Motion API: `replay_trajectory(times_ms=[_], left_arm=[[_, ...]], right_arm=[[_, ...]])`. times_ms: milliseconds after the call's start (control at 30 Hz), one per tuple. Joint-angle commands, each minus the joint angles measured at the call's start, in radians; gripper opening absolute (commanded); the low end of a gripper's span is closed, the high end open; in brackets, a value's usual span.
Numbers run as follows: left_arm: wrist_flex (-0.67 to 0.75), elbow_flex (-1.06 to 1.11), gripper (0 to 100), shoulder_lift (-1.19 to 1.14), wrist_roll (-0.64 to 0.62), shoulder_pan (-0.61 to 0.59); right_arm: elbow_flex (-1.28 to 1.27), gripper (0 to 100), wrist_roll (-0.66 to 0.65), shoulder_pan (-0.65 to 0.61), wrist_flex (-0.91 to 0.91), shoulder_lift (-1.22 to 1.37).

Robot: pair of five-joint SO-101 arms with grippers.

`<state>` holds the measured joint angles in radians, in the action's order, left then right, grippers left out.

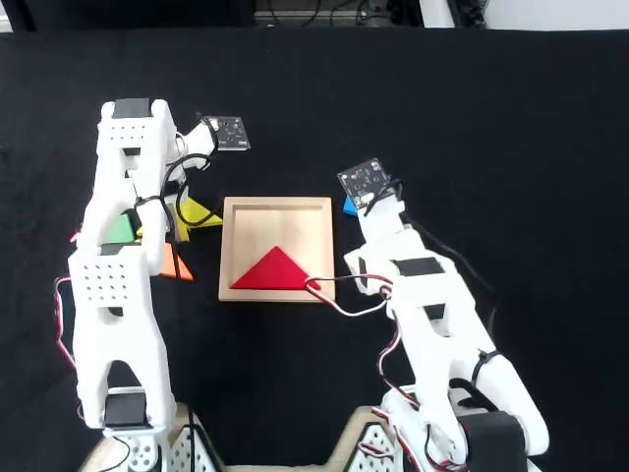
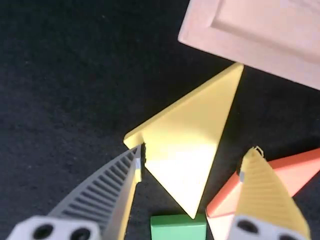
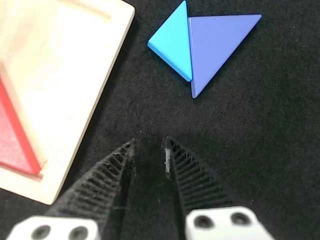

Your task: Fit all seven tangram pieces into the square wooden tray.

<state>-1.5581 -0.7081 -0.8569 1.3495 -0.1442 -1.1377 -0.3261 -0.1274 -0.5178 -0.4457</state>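
Yellow triangle point(image 2: 195, 125) lay between wide-open jaws of left gripper point(image 2: 192, 158), ungripped; next probably close, carry to tray point(image 2: 225, 42); right gripper point(image 3: 149, 148) barely parted, empty.

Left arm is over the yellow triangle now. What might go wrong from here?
The jaws of the left gripper straddle the flat yellow triangle, so they may slip off its thin edges when closing. One jaw is close beside the orange triangle and could shove it or the green piece.
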Motion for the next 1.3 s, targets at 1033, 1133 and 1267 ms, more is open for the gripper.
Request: replay_trajectory(times_ms=[1033, 1133, 1267], left_arm=[[-0.196, -0.389, 31, -0.11, -0.066, -0.012], [-0.195, -0.389, 31, -0.135, -0.114, -0.012], [-0.199, -0.389, 31, -0.183, -0.161, 0.008]], right_arm=[[0.004, 9.3, 0.002, 0.009, 0.012, -0.027], [0.004, 9.3, 0.002, 0.009, 0.011, -0.027], [0.004, 9.3, 0.002, 0.009, 0.011, -0.027]])
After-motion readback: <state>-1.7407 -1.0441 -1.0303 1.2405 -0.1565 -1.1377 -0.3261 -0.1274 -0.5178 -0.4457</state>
